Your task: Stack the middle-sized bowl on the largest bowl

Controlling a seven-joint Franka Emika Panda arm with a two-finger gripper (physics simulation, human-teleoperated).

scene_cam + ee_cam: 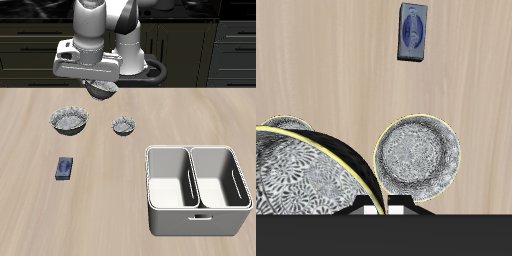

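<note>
My gripper (100, 84) is shut on the rim of the middle-sized bowl (102, 92) and holds it in the air above the back of the table. In the wrist view this bowl (306, 180) fills the near field, its rim pinched at my gripper (384, 207). The largest bowl (67, 121) stands upright on the table, nearer the front edge than my gripper and a little to one side. It also shows in the wrist view (418, 155), apart from the held bowl, and it is empty.
The smallest bowl (123, 126) stands beside the largest one; in the wrist view (286, 123) it is mostly hidden by the held bowl. A small blue box (65, 167) lies nearer the front edge. A white double-compartment bin (196, 213) stands at the front.
</note>
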